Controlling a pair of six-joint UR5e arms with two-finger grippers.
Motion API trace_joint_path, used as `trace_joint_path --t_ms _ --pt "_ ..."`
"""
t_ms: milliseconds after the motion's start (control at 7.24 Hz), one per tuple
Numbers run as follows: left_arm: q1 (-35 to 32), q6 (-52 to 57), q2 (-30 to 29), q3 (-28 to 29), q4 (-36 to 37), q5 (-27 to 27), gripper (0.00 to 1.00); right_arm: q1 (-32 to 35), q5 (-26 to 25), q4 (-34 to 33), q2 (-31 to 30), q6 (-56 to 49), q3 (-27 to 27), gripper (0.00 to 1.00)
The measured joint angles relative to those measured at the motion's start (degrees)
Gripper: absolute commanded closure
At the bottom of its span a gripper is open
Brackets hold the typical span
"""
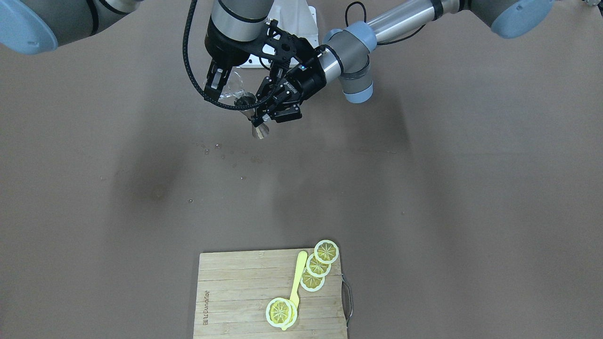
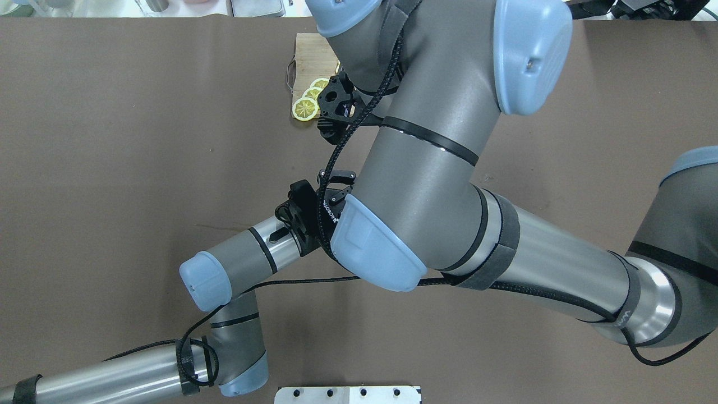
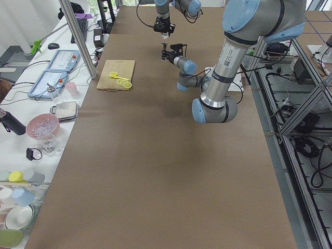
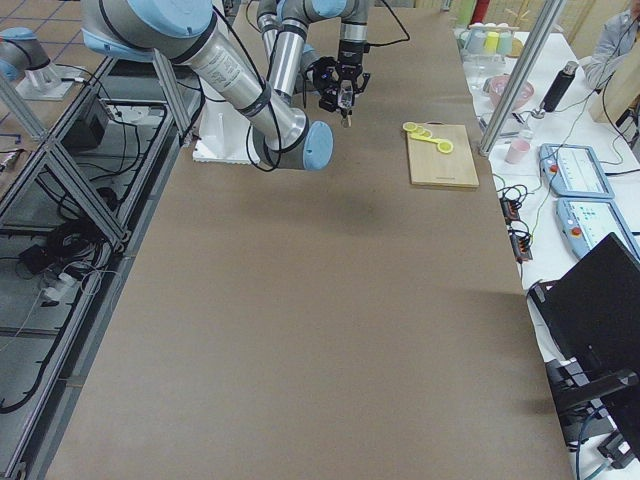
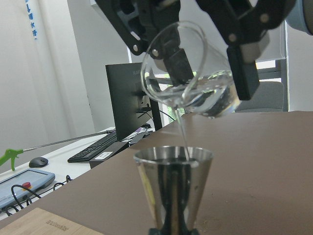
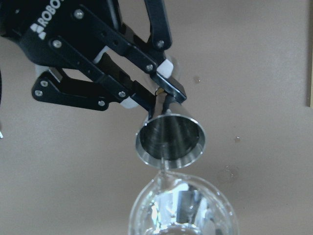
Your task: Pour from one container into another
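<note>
Looking from the front-facing view's left, the right arm [image 1: 238, 21] hung down from the top edge with a black cable [image 1: 188, 61] looping beside it. The right jaws were closed on a clear glass beaker [image 1: 233, 89], one black finger on each side of its wall as the left wrist view showed. The beaker was tipped over, its lip low, with clear liquid [image 5: 210, 93] pooled at the low side. A thin stream ran from the lip into the cup below.

Just right of the beaker and a little lower stood a steel jigger [image 1: 258, 123], upright, its open top under the beaker's lip. It was held above the brown surface [image 1: 447, 188]. The left jaws were clamped on the jigger's narrow waist, as the right wrist view showed. The left arm [image 1: 395, 23] reached in from the upper right.

A few small droplets [image 1: 212, 148] lay on the surface below the two containers.

Well apart from them, at the near edge, lay a wooden cutting board [image 1: 235, 282]. On it, from left to right, were a lemon slice [image 1: 281, 311], a yellow spoon [image 1: 297, 275] whose bowl lay under that slice, and three overlapping slices [image 1: 318, 266] in a row. A metal handle [image 1: 347, 296] was on the board's right side.
</note>
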Motion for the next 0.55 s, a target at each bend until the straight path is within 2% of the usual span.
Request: trace_joint_path --t_ms 552 --pt "0.0 0.0 0.0 0.03 0.0 0.03 1.0 0.04 -0.14 -0.06 0.87 0.0 -1.68 1.0"
